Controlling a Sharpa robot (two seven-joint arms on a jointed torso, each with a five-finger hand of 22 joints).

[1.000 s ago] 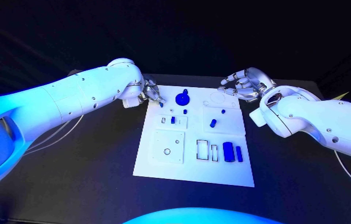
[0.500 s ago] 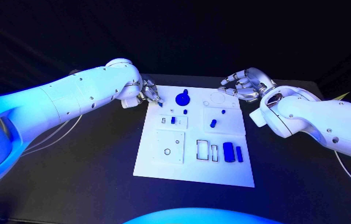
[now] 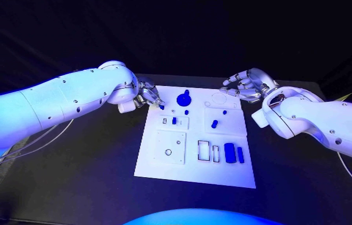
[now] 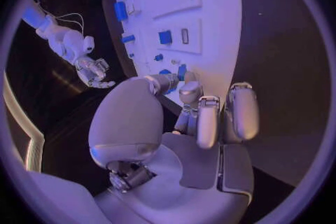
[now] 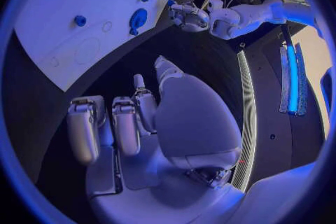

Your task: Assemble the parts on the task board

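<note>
Matt white task board (image 3: 192, 159), glossy blue parts (image 3: 229, 152)

Two smooth white arms dotted with small dark screws are being seen, ending in silver hands; thin pale cables are trailing from the left arm (image 3: 66, 100).

The left hand (image 3: 149, 96) is rising over the task board (image 3: 195, 170) at its far left corner.

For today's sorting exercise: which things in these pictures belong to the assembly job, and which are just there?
Belonging to the job:
task board
round blue part
two blue bars
small blue part
left hand, pinching a small blue piece
right hand

Just there:
black table
white cable
</note>
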